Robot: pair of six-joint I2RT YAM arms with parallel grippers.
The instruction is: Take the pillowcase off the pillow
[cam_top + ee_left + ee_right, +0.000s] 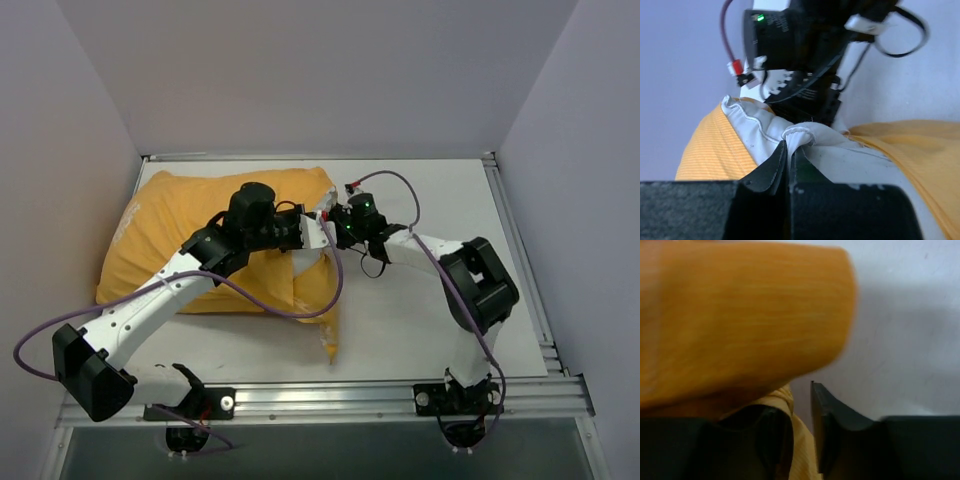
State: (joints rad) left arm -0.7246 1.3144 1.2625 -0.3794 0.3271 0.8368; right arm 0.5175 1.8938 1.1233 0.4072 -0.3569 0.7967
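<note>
On the left half of the tabletop (pixel 430 330) lay the pillowcase (pixel 180 230), a full orange-yellow bulk close to the left wall, with most of the pillow (pixel 845 162) inside it. Only a wrinkled white part showed at the open end, near the middle of the tabletop.

The left pincer (pixel 788 150) was there, completely closed, with a small fold of the white pillow cloth pinched between its tips. Just to the right of it, the right pincer (pixel 799 405) met the same opening. Its fingers stood narrowly apart with a hem of orange cloth in the gap, so the pillowcase edge was loose between them, not held.

To my judgement the step in hand was the separation itself: one arm anchors the pillow, the other takes the case. The next move calls for gripping the case edge and pulling in opposite directions, the case drawn off while the pillow grip does not slip. The large part left inside could bunch up and resist.

The view from above showed where both arms met, but not what each one held. The left wrist view showed the white fold clearly. The right wrist view showed only orange cloth, much of it blurred and very near the lens.
</note>
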